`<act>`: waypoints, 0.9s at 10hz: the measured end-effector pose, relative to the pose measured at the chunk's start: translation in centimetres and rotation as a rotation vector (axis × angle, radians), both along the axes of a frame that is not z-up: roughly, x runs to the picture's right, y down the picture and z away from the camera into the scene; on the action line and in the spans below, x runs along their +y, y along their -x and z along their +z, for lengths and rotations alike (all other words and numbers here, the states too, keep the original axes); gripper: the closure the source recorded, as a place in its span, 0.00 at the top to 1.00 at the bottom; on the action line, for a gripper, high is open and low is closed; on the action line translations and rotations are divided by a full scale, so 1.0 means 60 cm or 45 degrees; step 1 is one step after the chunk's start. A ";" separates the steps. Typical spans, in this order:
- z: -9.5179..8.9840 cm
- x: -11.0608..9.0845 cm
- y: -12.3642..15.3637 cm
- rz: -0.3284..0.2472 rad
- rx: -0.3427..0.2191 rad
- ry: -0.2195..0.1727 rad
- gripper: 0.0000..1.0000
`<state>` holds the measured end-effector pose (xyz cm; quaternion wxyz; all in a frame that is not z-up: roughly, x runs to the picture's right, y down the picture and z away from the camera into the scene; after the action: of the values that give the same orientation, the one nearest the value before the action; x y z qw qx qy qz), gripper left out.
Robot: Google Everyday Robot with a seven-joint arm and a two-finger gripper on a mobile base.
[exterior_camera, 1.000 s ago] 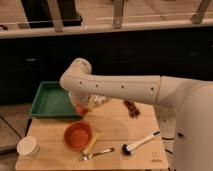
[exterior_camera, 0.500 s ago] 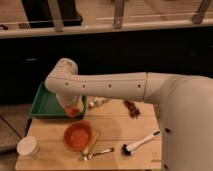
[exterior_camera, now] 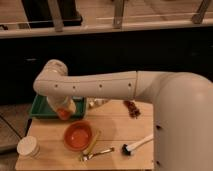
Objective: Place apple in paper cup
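From where I stand, the paper cup (exterior_camera: 27, 146) sits upright at the near-left corner of the wooden surface (exterior_camera: 115, 125), down and well to the left of the fingers (exterior_camera: 71, 106), with nothing in it that I can see. A green tray (exterior_camera: 37, 111) lies behind it at the far-left edge, and its right end runs just under and behind the fingers.

The gripper (exterior_camera: 64, 111) hangs over that right end of the tray, pointing down. The fingers are closed narrowly around the apple (exterior_camera: 63, 114), which shows as a small orange-red ball at their tips, off the surface and well apart from the cup.

Just below and a little right of the fingers is a wide orange bowl (exterior_camera: 78, 136). A yellow stick-like utensil (exterior_camera: 94, 141) lies beside its right rim, and a gold-coloured utensil (exterior_camera: 98, 152) lies nearer the front edge. Further right is a brush (exterior_camera: 137, 145) with a dark head and a white handle. A dark red-brown cluster (exterior_camera: 132, 107) sits level with the fingers, far to their right. The thick white arm (exterior_camera: 100, 87) stretches in from the right above everything.
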<state>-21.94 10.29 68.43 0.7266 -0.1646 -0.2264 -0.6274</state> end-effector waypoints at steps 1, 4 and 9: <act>-0.002 0.003 0.004 -0.020 -0.010 0.001 0.01; -0.012 0.019 0.036 -0.077 -0.071 0.020 0.01; -0.028 0.047 0.088 -0.139 -0.170 0.063 0.01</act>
<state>-27.25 13.12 66.77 0.6702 -0.1524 -0.2806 -0.6700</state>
